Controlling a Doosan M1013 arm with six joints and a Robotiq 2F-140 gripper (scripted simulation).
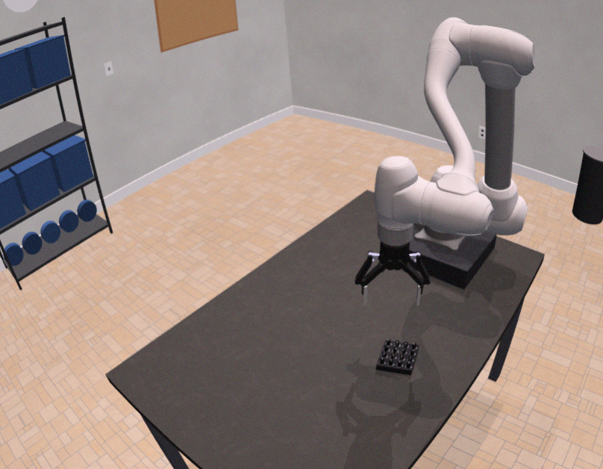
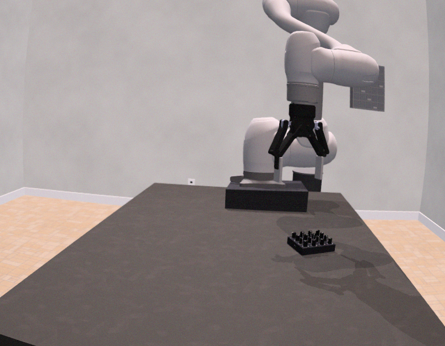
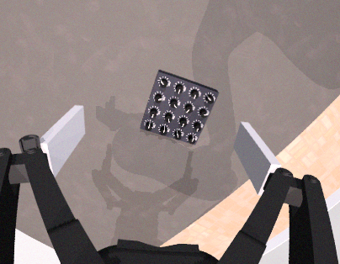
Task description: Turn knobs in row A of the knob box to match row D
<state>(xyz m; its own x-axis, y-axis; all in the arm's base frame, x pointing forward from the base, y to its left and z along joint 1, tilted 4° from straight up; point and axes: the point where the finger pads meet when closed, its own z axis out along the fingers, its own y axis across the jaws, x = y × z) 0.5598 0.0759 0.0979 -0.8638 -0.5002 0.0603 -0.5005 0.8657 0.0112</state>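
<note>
so the gripper [image 2: 298,173] hangs high over the counter [image 2: 159,260], fingers spread wide and holding nothing. In the wrist view the knob box [image 3: 179,107] sits on the counter well below, around 12 o'clock from the fingers, twisted a bit clockwise, so the wrist probably needs to drop and square up with it
</note>
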